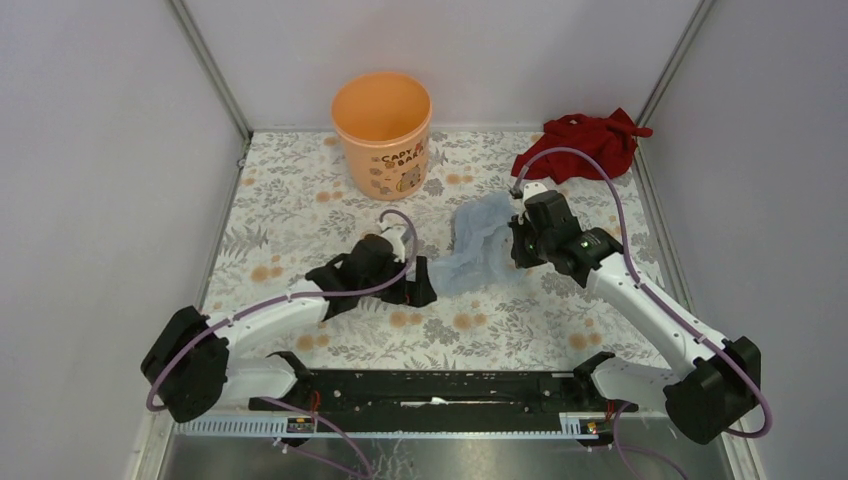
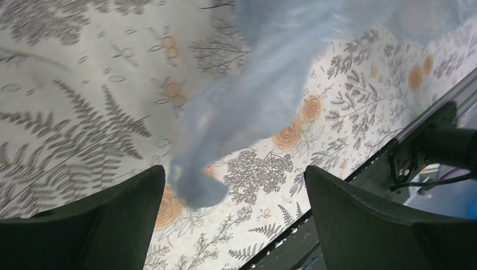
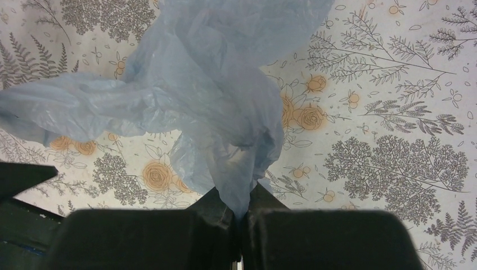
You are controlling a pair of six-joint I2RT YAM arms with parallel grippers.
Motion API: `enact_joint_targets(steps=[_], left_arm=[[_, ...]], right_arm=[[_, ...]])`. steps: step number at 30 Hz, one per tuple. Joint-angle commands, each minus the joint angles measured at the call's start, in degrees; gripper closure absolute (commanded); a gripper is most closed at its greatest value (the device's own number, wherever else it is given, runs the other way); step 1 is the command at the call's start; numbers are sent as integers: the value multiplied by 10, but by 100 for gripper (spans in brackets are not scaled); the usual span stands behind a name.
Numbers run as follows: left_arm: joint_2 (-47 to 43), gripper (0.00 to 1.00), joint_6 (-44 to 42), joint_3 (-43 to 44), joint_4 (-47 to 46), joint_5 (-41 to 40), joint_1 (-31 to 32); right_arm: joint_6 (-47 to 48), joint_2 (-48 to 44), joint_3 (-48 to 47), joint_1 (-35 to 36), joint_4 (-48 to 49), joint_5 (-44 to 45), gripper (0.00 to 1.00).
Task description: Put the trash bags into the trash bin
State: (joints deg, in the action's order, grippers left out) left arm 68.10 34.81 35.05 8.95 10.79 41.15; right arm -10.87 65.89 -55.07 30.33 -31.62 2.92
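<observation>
Your bag (image 1: 480, 245) lies between left gripper (image 1: 425, 280) at 8 o'clock and right gripper (image 1: 515, 245) at 3; bucket (image 1: 381, 135) behind at 11, cloth (image 1: 585, 145) at 2.

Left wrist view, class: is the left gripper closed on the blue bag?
No: the left gripper is open, its fingers wide apart, with the trash bag between them.

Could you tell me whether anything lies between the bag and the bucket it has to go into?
Nothing visible does. The right gripper pinches the bag, and only tablecloth lies between it and the bucket. The red cloth sits off to the right; the left gripper is at the bag's near end.
</observation>
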Motion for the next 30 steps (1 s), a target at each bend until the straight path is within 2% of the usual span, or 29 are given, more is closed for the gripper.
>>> enact_joint_targets(steps=[1, 5, 7, 10, 11, 13, 14, 16, 17, 19, 21, 22, 23, 25, 27, 28, 30], left_arm=[[38, 1, -54, 49, -2, -81, 54], [83, 4, -39, 57, 4, -92, 55], [98, 24, -23, 62, 15, -105, 55], [108, 69, -3, 76, 23, -151, 51], [114, 80, 2, 87, 19, -152, 42], [148, 88, 3, 140, 3, -127, 5], [175, 93, 4, 188, 11, -114, -17], [246, 100, 6, 334, 61, -76, -46], [278, 100, 5, 460, 97, -66, -51], [315, 100, -2, 626, 139, -62, -45], [303, 100, -48, 738, 135, -94, -12], [281, 100, -104, 759, 113, -132, 22], [246, 100, -166, 745, 71, -166, 59], [137, 100, -265, 625, -64, -184, 116], [59, 100, -251, 473, -192, -219, 117], [43, 100, -225, 415, -207, -261, 105], [67, 100, -119, 348, -120, -314, 50]], right_arm=[[16, 5, -15, 2, -15, -2, 100], [10, 2, -7, 2, -14, -5, 100], [-1, 0, 5, 2, -13, 1, 99], [-55, -2, 43, 2, 17, 35, 100], [-72, 3, 64, 2, 43, 37, 100], [-84, 43, 64, -1, 65, 34, 100], [-84, 83, 32, -7, 54, 53, 100], [-72, 178, -107, -43, -2, 91, 100], [-68, 229, -204, -73, -60, 93, 100], [-60, 302, -413, -114, -179, 89, 100], [-36, 300, -583, -117, -235, 107, 100], [-17, 273, -635, -114, -228, 93, 100], [5, 231, -648, -106, -192, 67, 100], [57, 102, -541, -75, -34, 18, 100], [88, -32, -363, -67, 138, -50, 100], [94, -79, -276, -67, 208, -31, 100], [69, -119, -108, -69, 285, 67, 100]])
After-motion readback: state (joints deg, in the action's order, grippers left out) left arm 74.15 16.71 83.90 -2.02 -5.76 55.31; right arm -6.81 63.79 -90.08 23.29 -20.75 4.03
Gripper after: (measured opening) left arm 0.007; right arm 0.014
